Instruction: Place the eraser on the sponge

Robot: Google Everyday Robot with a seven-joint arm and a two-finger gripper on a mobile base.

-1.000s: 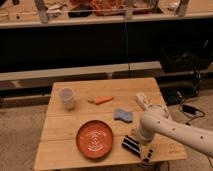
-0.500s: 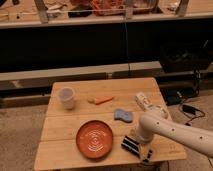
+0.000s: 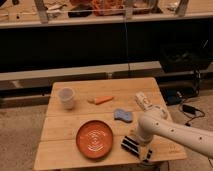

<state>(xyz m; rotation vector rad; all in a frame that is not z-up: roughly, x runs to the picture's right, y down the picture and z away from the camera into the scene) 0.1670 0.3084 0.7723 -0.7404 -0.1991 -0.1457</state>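
The black eraser (image 3: 129, 145) with its pale stripe lies on the wooden table (image 3: 107, 90) near the front edge, just right of the orange plate. My gripper (image 3: 142, 148) is down at the eraser's right end, reaching from the white arm (image 3: 172, 131) that enters from the right. It does not hold the eraser. The light-blue sponge (image 3: 123, 115) rests flat on the table a little behind the eraser, left of the arm's bend.
An orange round plate (image 3: 95, 138) sits at the front middle. A pale cup (image 3: 66, 97) stands at the back left, a carrot (image 3: 101, 99) lies at the back middle, and a white bottle-like object (image 3: 142, 101) lies at the back right. Cables lie on the floor to the right.
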